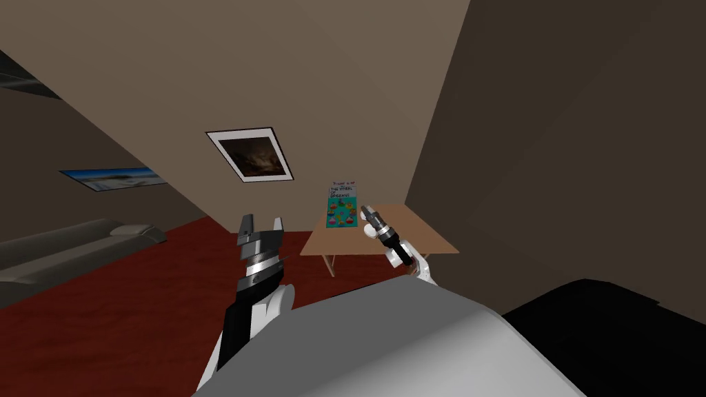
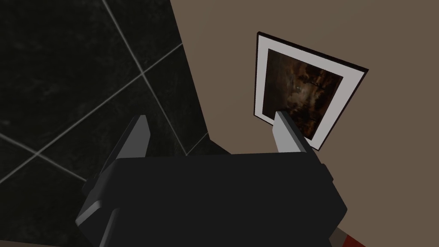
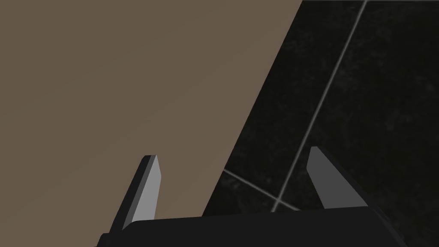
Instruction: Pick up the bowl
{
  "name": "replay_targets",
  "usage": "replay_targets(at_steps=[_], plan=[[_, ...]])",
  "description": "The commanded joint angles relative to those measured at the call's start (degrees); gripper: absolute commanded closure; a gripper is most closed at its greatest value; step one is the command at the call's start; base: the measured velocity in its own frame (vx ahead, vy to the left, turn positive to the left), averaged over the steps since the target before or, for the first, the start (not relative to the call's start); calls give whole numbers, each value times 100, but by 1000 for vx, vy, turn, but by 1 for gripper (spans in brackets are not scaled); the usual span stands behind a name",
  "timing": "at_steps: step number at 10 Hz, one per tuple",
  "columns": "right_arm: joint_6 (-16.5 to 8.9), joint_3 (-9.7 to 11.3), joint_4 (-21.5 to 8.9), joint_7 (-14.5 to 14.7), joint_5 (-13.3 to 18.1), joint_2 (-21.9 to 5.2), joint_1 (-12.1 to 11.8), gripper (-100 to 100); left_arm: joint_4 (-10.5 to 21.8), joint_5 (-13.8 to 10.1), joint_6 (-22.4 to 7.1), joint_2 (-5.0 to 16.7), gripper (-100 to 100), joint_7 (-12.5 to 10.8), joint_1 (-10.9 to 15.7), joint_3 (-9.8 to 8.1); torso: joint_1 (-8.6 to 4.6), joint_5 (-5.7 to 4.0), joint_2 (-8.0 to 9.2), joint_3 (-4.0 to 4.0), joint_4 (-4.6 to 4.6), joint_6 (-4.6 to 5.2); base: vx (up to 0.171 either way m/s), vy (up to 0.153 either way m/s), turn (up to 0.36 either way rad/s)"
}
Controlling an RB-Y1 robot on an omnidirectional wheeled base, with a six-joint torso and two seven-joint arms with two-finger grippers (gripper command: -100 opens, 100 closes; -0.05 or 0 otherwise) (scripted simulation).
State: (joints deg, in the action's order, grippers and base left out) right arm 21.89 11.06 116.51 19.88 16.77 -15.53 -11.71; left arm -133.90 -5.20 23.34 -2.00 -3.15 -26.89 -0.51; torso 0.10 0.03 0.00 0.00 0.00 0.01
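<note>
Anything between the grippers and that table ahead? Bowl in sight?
Nothing visible blocks them. Left gripper and right gripper, both open, hang in air before the tan table. Whether a bowl sits on it, I cannot tell.

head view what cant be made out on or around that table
- table top: partly hidden behind the right claw, head view.
- teal poster: its small lettering is too small to read, head view.
- bowl: cannot tell whether one sits on the table.
</note>
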Motion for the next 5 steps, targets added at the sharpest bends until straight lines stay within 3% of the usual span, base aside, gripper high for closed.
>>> replay_targets(at_steps=[1,4,5], plan=[[17,143,-286,171,155,-147,246,-100,0,0,0,0,0,0,0,0,0,0,0,0,0,0,-4,31,75],[14,279,-655,319,294,-287,453,-100,0,0,0,0,0,0,0,0,2,0,3,1,0,-1,-11,28,42],[9,422,-883,470,434,-430,661,-100,0,0,0,0,0,0,0,0,1,0,3,2,0,0,-11,32,73]])
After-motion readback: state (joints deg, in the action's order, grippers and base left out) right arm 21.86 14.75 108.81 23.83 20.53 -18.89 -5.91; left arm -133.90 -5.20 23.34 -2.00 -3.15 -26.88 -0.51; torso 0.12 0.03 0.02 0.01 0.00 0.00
